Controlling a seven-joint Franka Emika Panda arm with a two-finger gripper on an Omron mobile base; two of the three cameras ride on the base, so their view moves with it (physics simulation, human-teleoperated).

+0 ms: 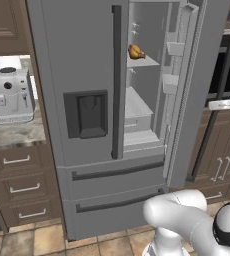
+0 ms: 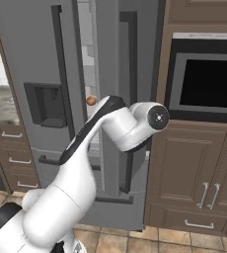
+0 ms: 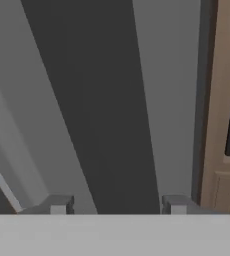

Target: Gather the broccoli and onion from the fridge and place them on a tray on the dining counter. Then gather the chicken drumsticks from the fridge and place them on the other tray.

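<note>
While the tool (image 3: 116,206) is hanging released, its two tips are standing apart on either side of the dark handle (image 3: 107,110) of the fridge (image 1: 82,75), and nothing is sitting in its grip. Just past it, the fridge's right door (image 1: 197,90) is standing swung open, with its inner bins showing.

Deeper inside the fridge, one drumstick (image 1: 136,52) is lying on an upper shelf (image 1: 143,63), near the shelf's front edge and close to the closed left door. It is resting apart from the fridge's walls, with bare shelf around it.

Judging by its look, the drumstick is going to handle as a light, firm piece with a glazed, rather slippery skin. Its rounded, plump end is likely to roll or squirt out if pinched near the tip. The safer hold is looking like the thick middle of the meat, taken across its width with the tips closing squarely, rather than the thin bone end, which is offering little to press on. Because it is sitting high in the fridge, the tool is probably needing a level approach from the front, keeping clear of the open door and the shelf lip.
</note>
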